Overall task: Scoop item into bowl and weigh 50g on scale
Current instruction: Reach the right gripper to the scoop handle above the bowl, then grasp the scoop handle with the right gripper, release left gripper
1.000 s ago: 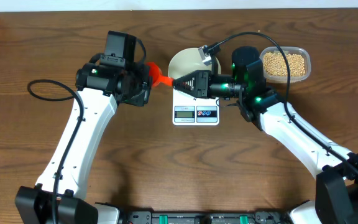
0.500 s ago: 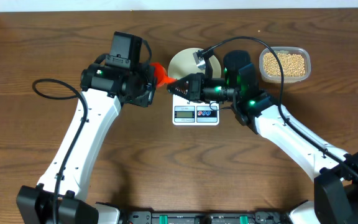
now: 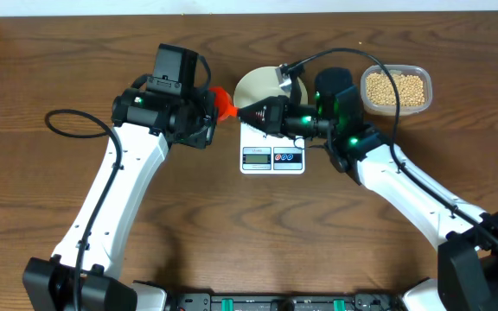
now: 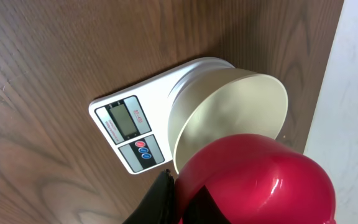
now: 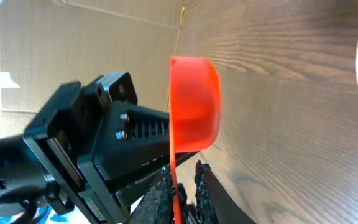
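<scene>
Handover of the red scoop [image 3: 221, 101] is judged to be the step in hand, above the tabletop [image 3: 188, 216] and just left of the bowl [image 3: 253, 85]. The scoop is clamped by the left fingers [image 4: 159, 200], fully closed on the cup's rim, prob. so that it is steadied while the handle's free end is offered to the other arm. The right fingers [image 5: 157, 208] are narrowed to a slit w/ the handle between them. Whether their pads already press on it cannot be told, since the handle is seen edge-on in the right wrist view.

The scoop's long axis is laid roughly left-right in the overhead view, cup toward the left arm, handle toward the right arm. In the left wrist view the cup's open hollow is turned to the camera.

The bowl is set on the scale [image 3: 272, 158], empty, so that wt. can be read as it is filled. The beans [image 3: 396, 89] are held in the clear tub [image 3: 425, 93] on the right arm's side, well apart from the scoop, which is likely why the scoop is offered to that arm.
</scene>
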Controlling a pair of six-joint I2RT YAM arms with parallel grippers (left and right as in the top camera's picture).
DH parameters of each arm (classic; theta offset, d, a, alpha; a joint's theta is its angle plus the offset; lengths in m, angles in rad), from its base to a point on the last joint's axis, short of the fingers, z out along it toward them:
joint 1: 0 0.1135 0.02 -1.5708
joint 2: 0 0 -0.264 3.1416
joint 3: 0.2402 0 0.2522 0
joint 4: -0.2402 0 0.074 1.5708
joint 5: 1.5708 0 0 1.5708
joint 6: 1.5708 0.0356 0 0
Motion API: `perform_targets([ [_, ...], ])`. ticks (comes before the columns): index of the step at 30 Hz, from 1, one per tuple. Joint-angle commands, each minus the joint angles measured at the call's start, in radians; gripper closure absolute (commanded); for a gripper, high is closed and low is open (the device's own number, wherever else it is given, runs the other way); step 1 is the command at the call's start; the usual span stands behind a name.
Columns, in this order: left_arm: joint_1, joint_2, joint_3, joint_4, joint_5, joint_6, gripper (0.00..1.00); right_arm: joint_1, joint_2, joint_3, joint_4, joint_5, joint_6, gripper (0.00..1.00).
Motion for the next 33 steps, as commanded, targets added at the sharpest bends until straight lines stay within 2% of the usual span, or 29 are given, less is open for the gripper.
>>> perform_targets([
  [1, -0.002, 0.008, -0.007, 0.0, -0.014, 0.016, 0.92, -0.013, 0.003, 0.019, 0.003, -0.001, 0.016, 0.89],
  [33, -0.002, 0.008, -0.007, 0.005, -0.014, 0.009, 0.93, -0.011, 0.003, 0.019, -0.005, -0.053, 0.061, 0.92],
])
